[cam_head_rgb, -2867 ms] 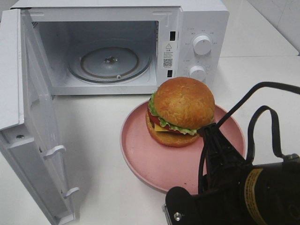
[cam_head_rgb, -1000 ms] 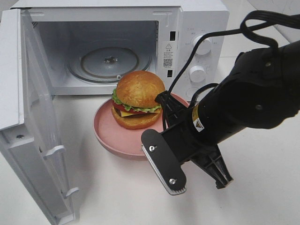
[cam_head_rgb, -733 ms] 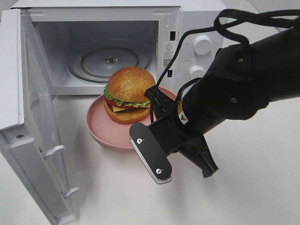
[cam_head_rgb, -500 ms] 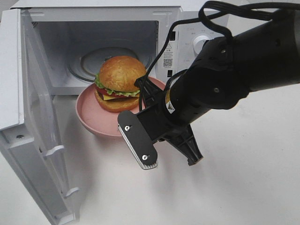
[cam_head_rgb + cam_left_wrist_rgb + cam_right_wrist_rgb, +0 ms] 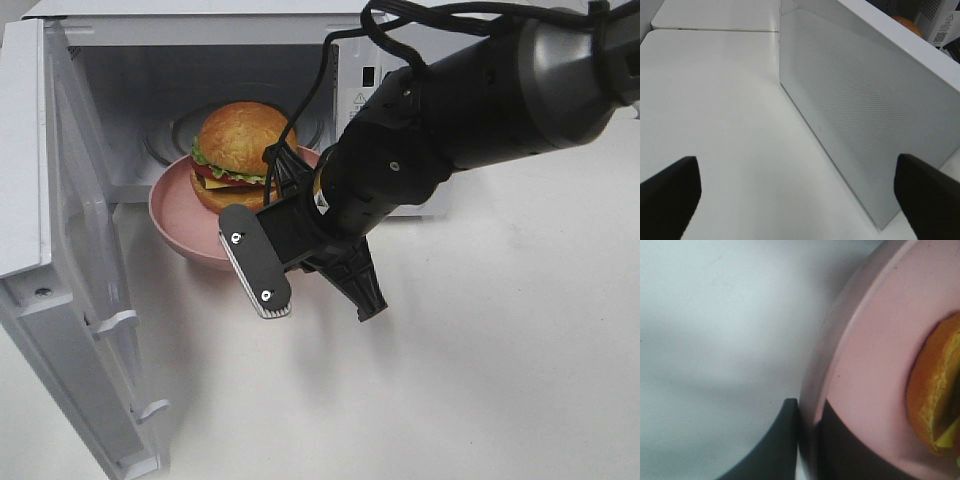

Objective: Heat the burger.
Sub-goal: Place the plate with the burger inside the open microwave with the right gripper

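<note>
The plate [image 5: 175,215] is pinched by the right claw [image 5: 807,415]; the left claw [image 5: 799,192] is spread wide, empty. The burger [image 5: 235,140] should be kept level and slid right in.

Burger [image 5: 238,140] on plate [image 5: 172,215] at microwave opening [image 5: 125,105]

R arm [image 5: 480,90]: black, enters from upper right of exterior high view, reaches across middle to left side, forearm angled down. Black cables [image 5: 420,15] loop above it. Wrist cam bracket [image 5: 255,262] hangs under wrist, tilted, w/ dark strut beside it.
R gripper [image 5: 807,440]: jaws closed on rim of pink plate [image 5: 875,340], one finger [image 5: 780,445] outside rim, other on inner side. Mostly hidden behind wrist in exterior view.
L gripper [image 5: 800,200]: jaws wide apart, nothing gripped, dark fingertips [image 5: 670,195] at opposite edges of left wrist view.
</note>
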`<state>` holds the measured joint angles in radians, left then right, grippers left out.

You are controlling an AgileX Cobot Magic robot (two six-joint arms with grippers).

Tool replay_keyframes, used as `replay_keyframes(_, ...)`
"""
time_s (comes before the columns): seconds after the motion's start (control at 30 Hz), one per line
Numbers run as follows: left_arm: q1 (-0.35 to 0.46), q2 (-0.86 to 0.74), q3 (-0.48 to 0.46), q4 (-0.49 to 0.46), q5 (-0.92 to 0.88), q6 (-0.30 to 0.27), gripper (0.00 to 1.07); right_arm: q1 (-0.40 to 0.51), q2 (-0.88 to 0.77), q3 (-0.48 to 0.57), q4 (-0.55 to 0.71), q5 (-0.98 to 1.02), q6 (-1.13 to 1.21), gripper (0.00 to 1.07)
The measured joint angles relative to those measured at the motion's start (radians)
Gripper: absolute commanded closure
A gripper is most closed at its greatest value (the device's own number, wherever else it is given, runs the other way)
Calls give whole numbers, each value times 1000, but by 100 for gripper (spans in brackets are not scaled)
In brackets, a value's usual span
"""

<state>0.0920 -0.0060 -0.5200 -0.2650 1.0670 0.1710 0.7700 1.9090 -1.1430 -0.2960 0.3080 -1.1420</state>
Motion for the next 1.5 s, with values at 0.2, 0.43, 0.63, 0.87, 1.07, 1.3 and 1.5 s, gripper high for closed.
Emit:
replay_keyframes(0.2, 0, 0, 0, 0, 0, 0, 9, 0, 40, -56, 0, 3, 10, 107)
replay_keyframes(0.43, 0, 0, 0, 0, 0, 0, 9, 0, 95, -152, -19, 55, 14, 107)
replay_keyframes(0.63, 0, 0, 0, 0, 0, 0, 9, -2, 128, -207, -39, 79, 14, 107)
replay_keyframes(0.87, 0, 0, 0, 0, 0, 0, 9, -17, 176, -285, -44, 108, 14, 107)
replay_keyframes(1.07, 0, 0, 0, 0, 0, 0, 9, -31, 214, -344, -45, 128, 14, 106)
replay_keyframes(1.3, 0, 0, 0, 0, 0, 0, 9, -45, 267, -431, -42, 164, 14, 107)
replay_keyframes(1.5, 0, 0, 0, 0, 0, 0, 9, -48, 325, -541, -42, 187, 25, 107)
